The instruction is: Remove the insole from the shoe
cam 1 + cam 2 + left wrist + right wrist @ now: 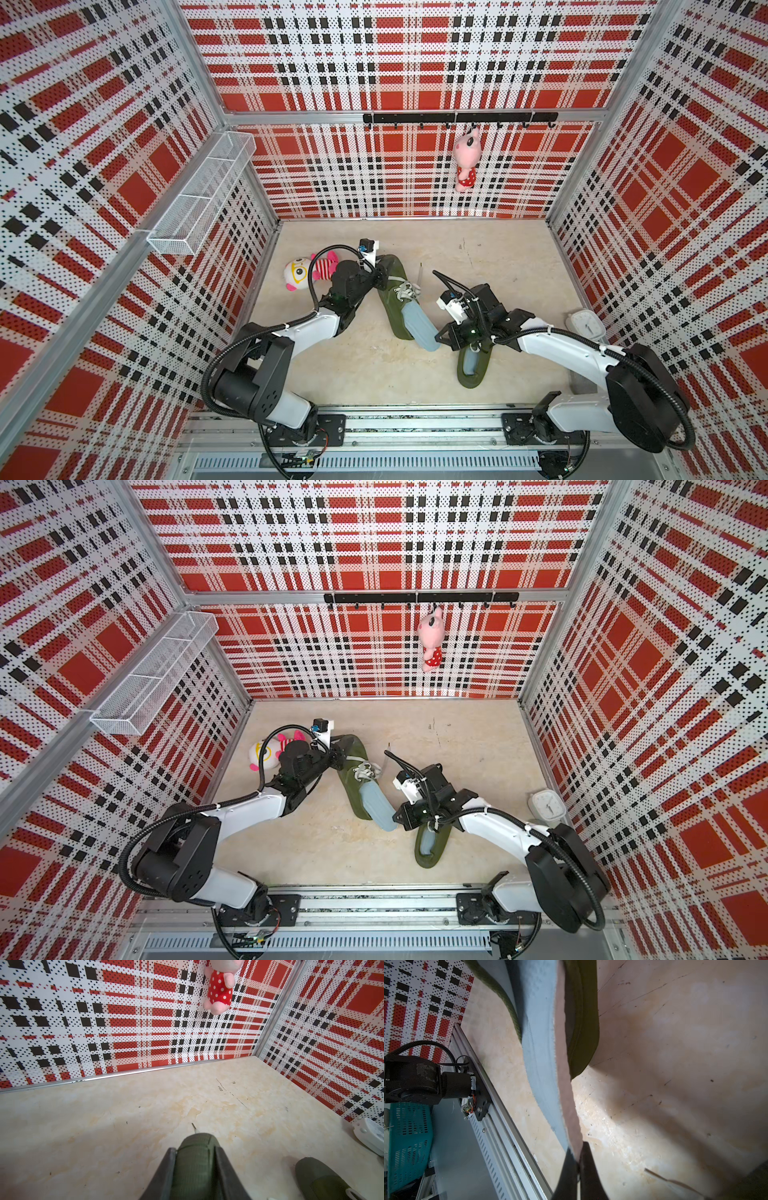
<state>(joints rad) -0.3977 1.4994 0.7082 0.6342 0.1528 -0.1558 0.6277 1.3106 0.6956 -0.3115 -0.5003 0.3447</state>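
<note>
An olive-green laced shoe (392, 286) (351, 766) is held up over the middle of the floor. My left gripper (380, 276) (195, 1151) is shut on its far, rounded end (194, 1167), one finger on each side. The grey-blue insole (422, 328) (378, 806) sticks out of the shoe's near opening towards my right gripper (444, 337) (578, 1159). That gripper is shut on the insole's free tip. In the right wrist view the insole (542, 1043) runs from the jaws up into the shoe (583, 1022).
A second green shoe (473, 370) (320, 1180) lies under my right arm. A white clock (586, 324) stands by the right wall. A plush doll (307, 272) lies at the left, a pink plush (466, 160) hangs from hooks, and a wire basket (199, 195) is on the left wall.
</note>
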